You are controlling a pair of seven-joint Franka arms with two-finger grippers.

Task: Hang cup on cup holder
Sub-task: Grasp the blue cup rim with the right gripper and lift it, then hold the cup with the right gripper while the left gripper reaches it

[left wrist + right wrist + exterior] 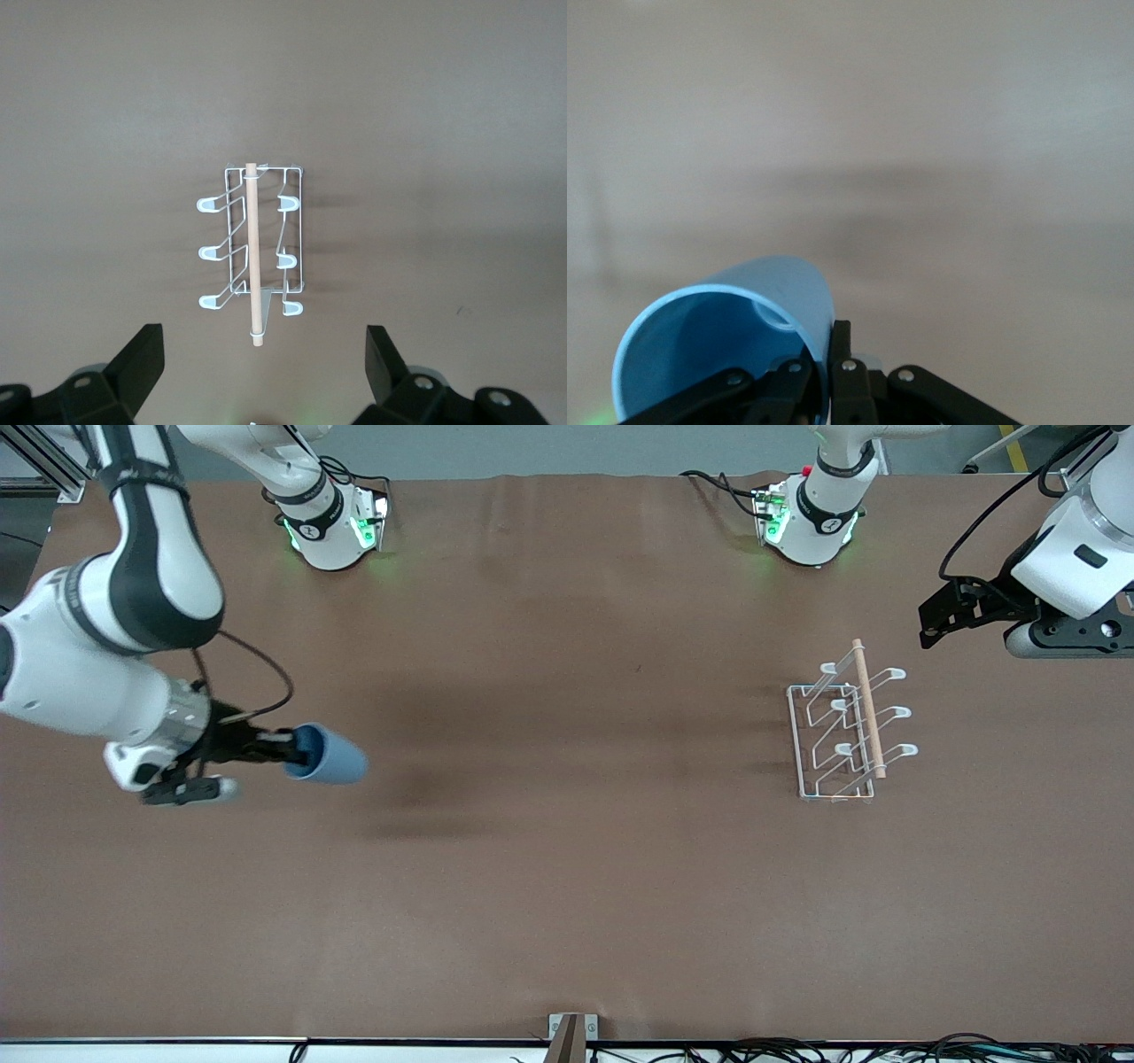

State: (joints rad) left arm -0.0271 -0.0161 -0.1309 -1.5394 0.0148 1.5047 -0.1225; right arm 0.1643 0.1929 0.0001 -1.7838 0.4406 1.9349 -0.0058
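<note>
Two arms shared the table, and only the right one was busy. The right gripper (pixel 288 755) was clamped on the cup (pixel 330 755) at its rim, one finger inside the mouth and one outside, as the right wrist view showed. Pinching the wall that way left the open mouth turned back toward the wrist and the closed bottom pointing ahead, which I judge suited slipping the cup over a prong later. The cup lay on its side in the grip, over the table (pixel 567 886) at the right arm's end; it had lifted well clear of the surface.

From that gripper the cup holder (pixel 848 726) stood well apart, toward the left arm's end, its prongs bare and its wooden rod (pixel 869 708) running along the top. The left gripper (pixel 264 354) waited above and beside the rack, fingers (pixel 142 359) spread wide and holding nothing.
</note>
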